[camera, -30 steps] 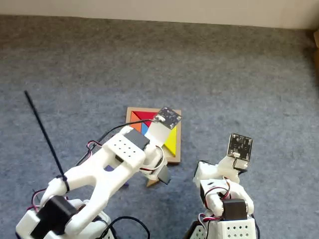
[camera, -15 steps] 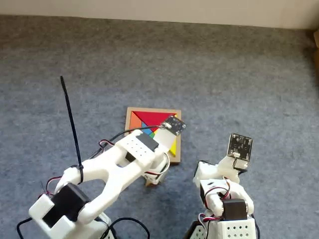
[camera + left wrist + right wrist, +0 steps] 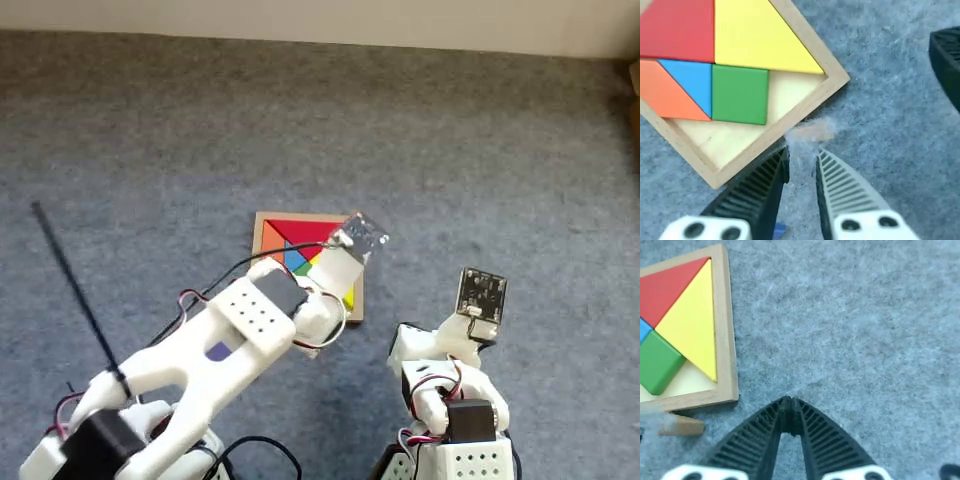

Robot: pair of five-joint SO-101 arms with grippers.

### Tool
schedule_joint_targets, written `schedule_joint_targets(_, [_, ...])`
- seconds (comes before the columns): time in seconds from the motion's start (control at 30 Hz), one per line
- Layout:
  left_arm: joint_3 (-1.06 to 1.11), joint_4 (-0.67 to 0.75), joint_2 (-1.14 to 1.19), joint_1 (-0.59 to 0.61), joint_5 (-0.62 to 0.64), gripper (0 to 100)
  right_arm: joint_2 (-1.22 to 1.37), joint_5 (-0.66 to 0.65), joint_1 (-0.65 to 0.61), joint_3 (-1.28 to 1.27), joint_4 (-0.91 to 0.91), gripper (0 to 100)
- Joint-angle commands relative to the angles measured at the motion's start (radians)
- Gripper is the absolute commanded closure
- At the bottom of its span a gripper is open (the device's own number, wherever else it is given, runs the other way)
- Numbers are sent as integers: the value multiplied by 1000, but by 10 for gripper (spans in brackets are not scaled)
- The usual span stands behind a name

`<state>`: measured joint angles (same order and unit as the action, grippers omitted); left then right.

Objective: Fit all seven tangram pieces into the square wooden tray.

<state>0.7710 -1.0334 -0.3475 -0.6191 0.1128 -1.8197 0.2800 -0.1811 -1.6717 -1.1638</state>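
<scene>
The square wooden tray (image 3: 290, 218) lies on the carpet and holds a red (image 3: 680, 25), a yellow (image 3: 760, 35), a green (image 3: 740, 92), a blue (image 3: 692, 80) and an orange piece (image 3: 665, 95). Bare tray floor shows beside the green square. A small wood-coloured piece (image 3: 682, 426) lies on the carpet just outside the tray's near edge (image 3: 700, 399); it appears blurred (image 3: 812, 132) just ahead of my left gripper (image 3: 801, 157), which is narrowly open with nothing between its fingers. My right gripper (image 3: 788, 411) is shut over bare carpet, right of the tray.
Grey carpet surrounds the tray on all sides. The left arm (image 3: 240, 320) lies across the tray's near right part. The right arm (image 3: 450, 385) stands at the near right. A thin black cable (image 3: 75, 290) sticks up at the left.
The left arm has swung, and its gripper has moved only slightly at the tray's near edge. The wood-coloured piece seen below the tray earlier is now covered by the arm in the high view. The right arm kept still.
</scene>
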Motion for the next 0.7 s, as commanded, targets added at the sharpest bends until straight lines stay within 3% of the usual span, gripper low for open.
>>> schedule_joint_targets(0.0, [-15, -2, -81, 39, 2, 912, -15, -6, 13, -157, 36, 991])
schedule_joint_targets(0.17, [-13, 0, -81, 105, 3, 912, -15, -6, 13, -157, 36, 991])
schedule_joint_targets(0.37, [-13, -8, -82, 96, -3, 902, -15, -6, 13, -157, 36, 991])
schedule_joint_targets(0.6, [-15, -87, -84, 59, -32, 639, -15, -6, 13, -157, 36, 991])
schedule_joint_targets(0.67, [-15, -92, -81, 41, -110, 638, -15, -6, 13, -157, 36, 991])
